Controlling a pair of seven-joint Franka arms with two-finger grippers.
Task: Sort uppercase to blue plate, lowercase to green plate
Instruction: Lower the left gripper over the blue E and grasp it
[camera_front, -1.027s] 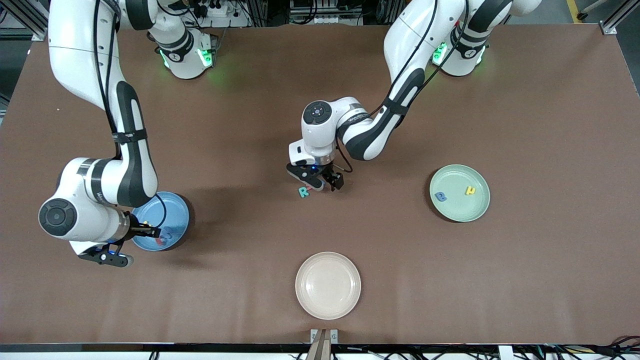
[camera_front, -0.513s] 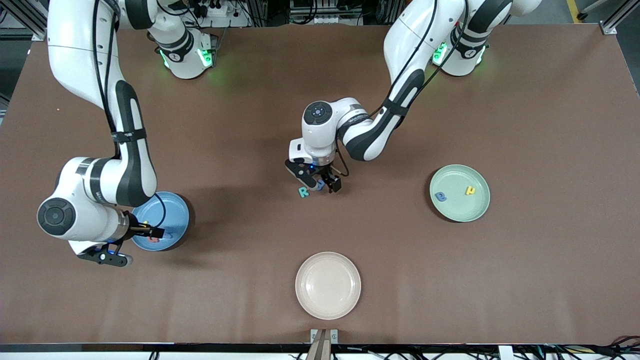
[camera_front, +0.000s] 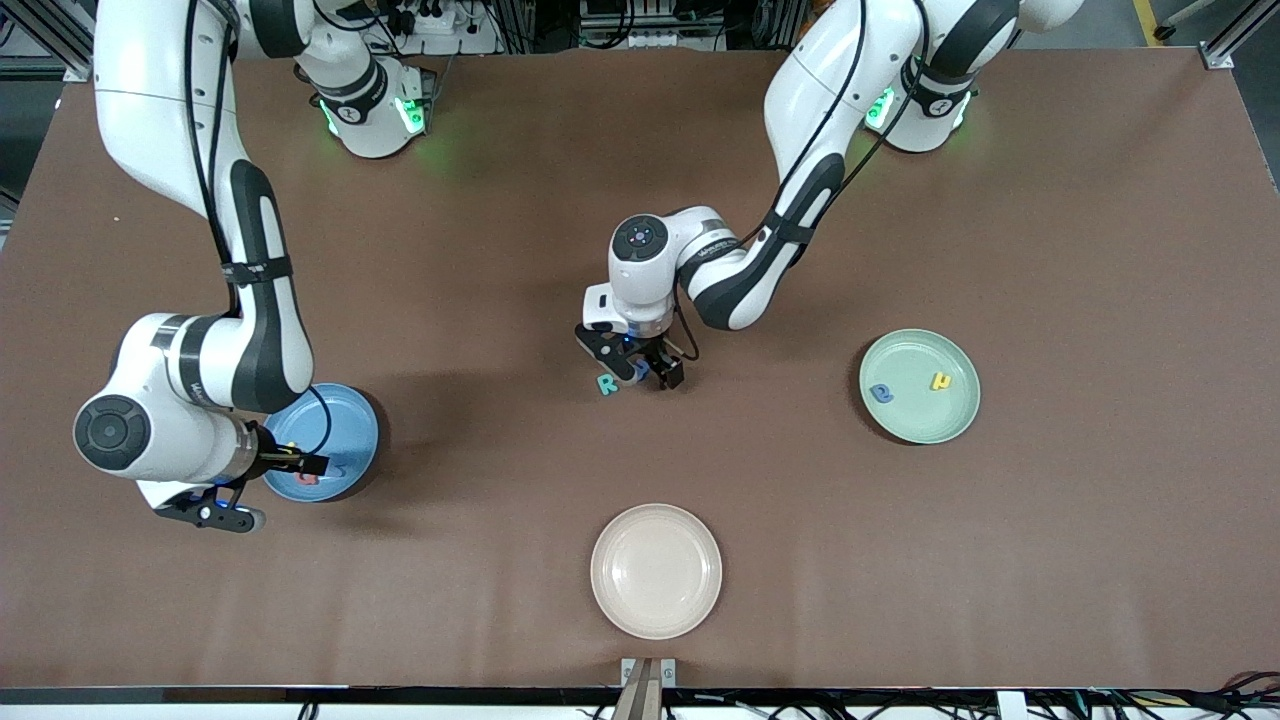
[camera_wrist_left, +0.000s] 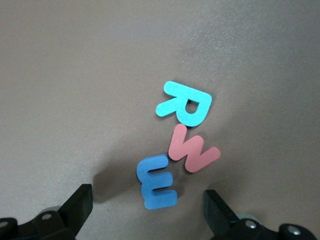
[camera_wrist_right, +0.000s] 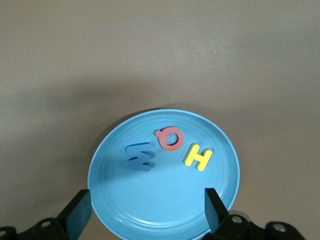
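Left hand (camera_wrist_left: 147, 212) open over three touching foam letters mid-worktop.
We judge the blue m (camera_wrist_left: 157, 181) light, thin and soft: pinch its flat edges, clear of the pink m (camera_wrist_left: 194, 152) and teal R (camera_wrist_left: 184, 104). Right hand (camera_wrist_right: 145, 212) hangs open above the blue plate (camera_wrist_right: 120, 210).

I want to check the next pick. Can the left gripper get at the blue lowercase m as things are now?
Probably yes. The left gripper hangs open just over the blue m, a finger on each side. But the pink m touches it, so that one may get nudged.
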